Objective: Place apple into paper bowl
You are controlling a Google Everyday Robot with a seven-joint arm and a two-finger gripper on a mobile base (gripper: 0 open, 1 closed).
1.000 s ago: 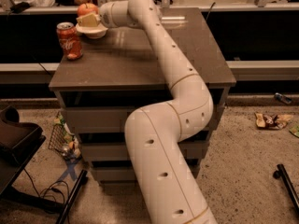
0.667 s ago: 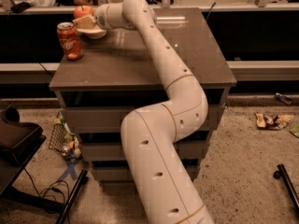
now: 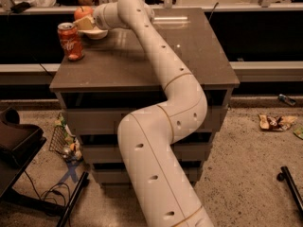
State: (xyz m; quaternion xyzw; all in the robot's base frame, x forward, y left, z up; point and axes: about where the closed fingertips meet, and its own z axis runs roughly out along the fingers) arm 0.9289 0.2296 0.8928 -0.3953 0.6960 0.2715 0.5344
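The orange-red apple (image 3: 81,12) is at the tip of my gripper (image 3: 85,22), at the table's far left corner. The gripper is closed around the apple and holds it just above the far left rim of the cream-white paper bowl (image 3: 97,33). The bowl stands on the table under the wrist, partly hidden by it. My long white arm reaches across the table from the front to the bowl.
A red soda can (image 3: 71,41) stands upright just left of and in front of the bowl, close to the gripper. The brown table (image 3: 189,56) has drawers below. A counter rail runs behind it. Cables and litter lie on the floor.
The arm has swung slightly left, carrying the apple from over the bowl's middle toward its left rim. The bowl and can have stayed in place.
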